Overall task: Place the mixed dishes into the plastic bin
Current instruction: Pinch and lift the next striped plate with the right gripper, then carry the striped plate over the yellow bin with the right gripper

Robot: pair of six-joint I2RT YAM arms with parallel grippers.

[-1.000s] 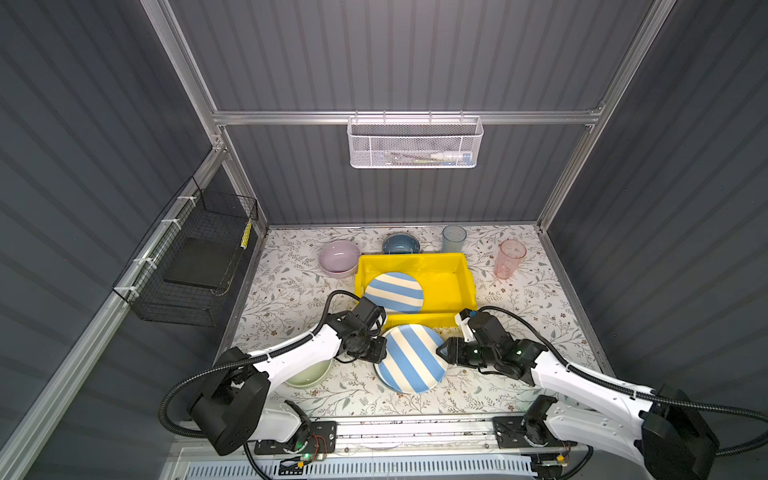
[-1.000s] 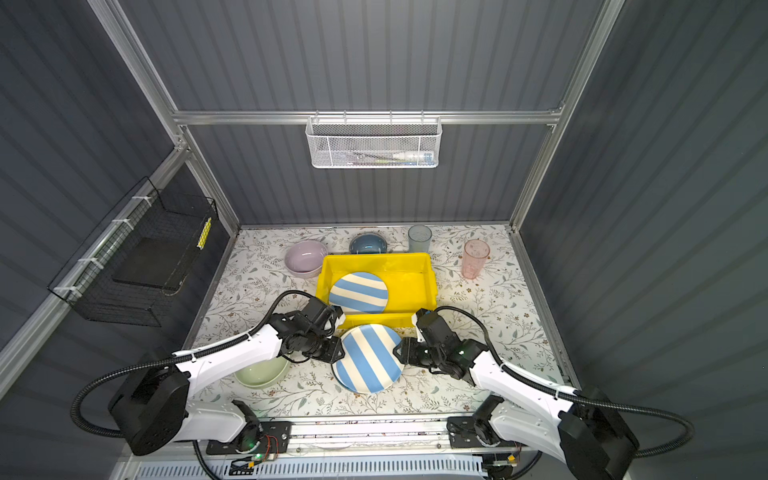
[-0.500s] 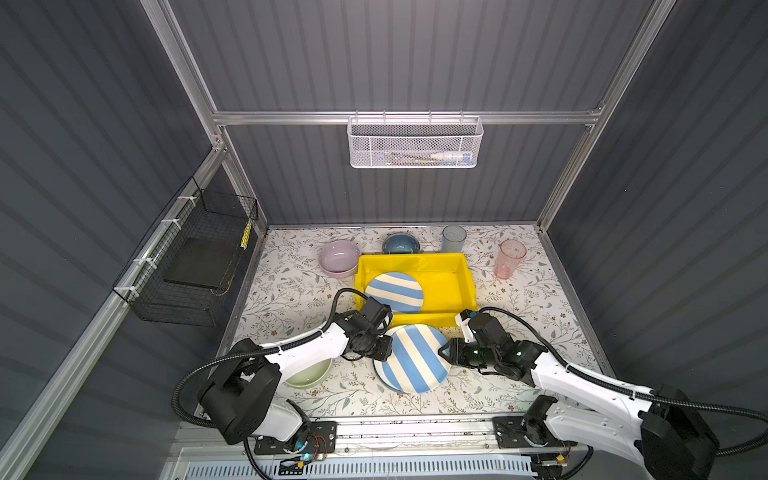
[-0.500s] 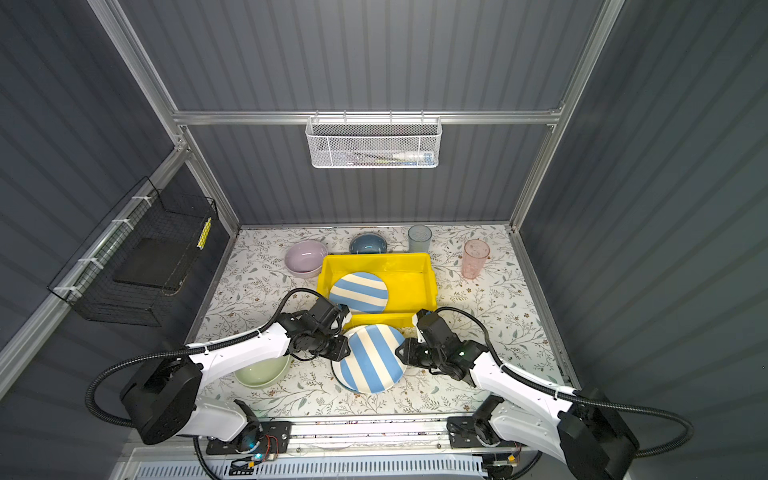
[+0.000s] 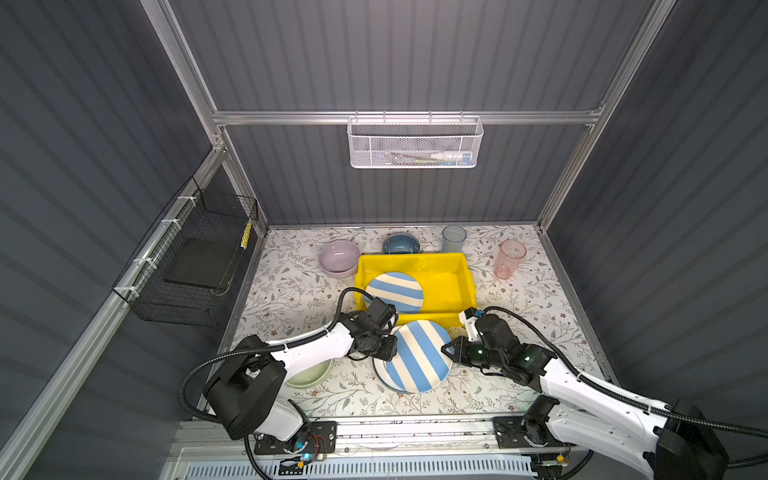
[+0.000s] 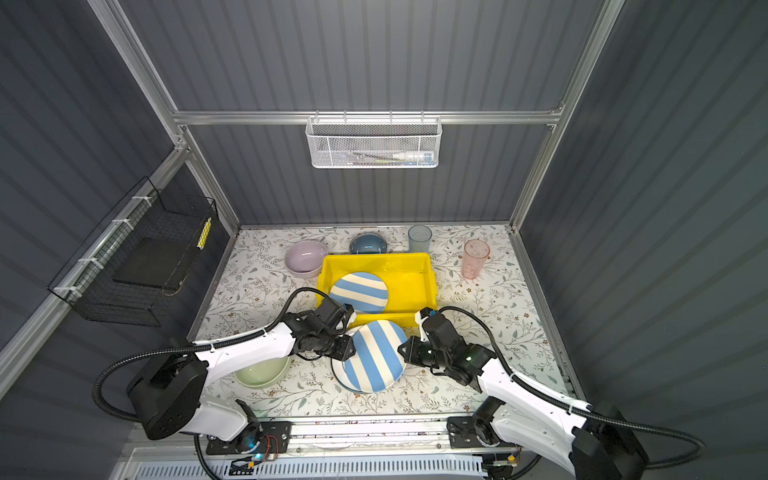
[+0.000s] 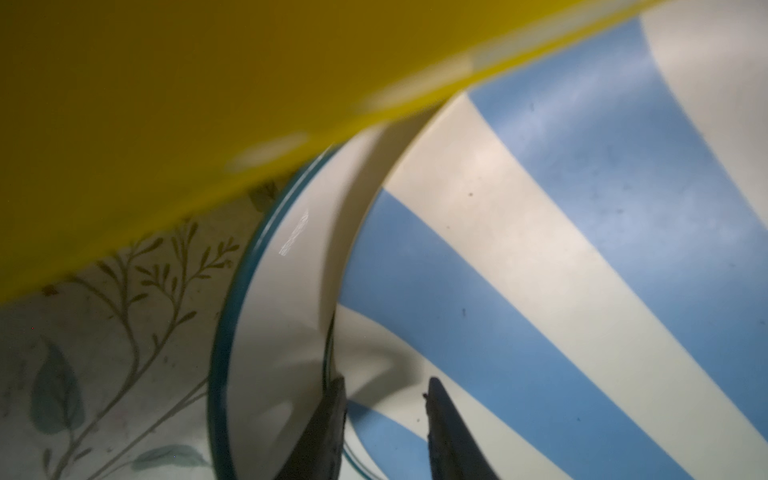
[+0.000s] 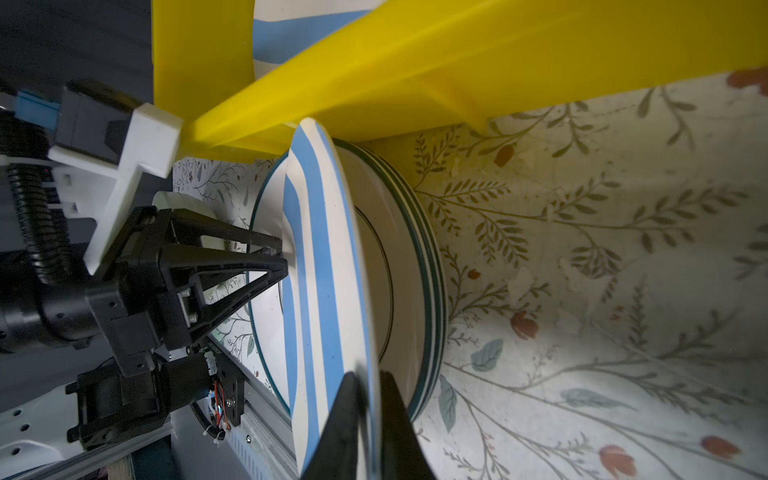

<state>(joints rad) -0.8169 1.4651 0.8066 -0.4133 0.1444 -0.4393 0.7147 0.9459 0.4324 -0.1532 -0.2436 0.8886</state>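
Nearest the front rail, the pale green bowl sits on the floral table cover, partly hidden under the left arm's forearm. Just to its right is a stack of white dark-rimmed plates with a blue-white striped plate on top. That plate is tilted, its right side lifted off the stack.

The right gripper is clamped tight on the striped plate's right rim, one finger above it and one below. Opposite, the left gripper meets the plate's left rim. Its fingers stand a little apart, with a clear gap between them.

Directly behind the plate stands the yellow bin. Its near wall and lip are the obstacle: in the right wrist view the plate's far edge sits right at that lip. The left arm's wrist crowds the bin's near left corner.

A second striped plate lies flat in the bin's left part.

Beyond the bin, the lilac bowl is at its far left corner, and the blue bowl and blue tumbler stand behind its back wall. The pink tumbler stands apart to the right.

A black wire basket hangs on the left wall and a white mesh basket on the back rail.
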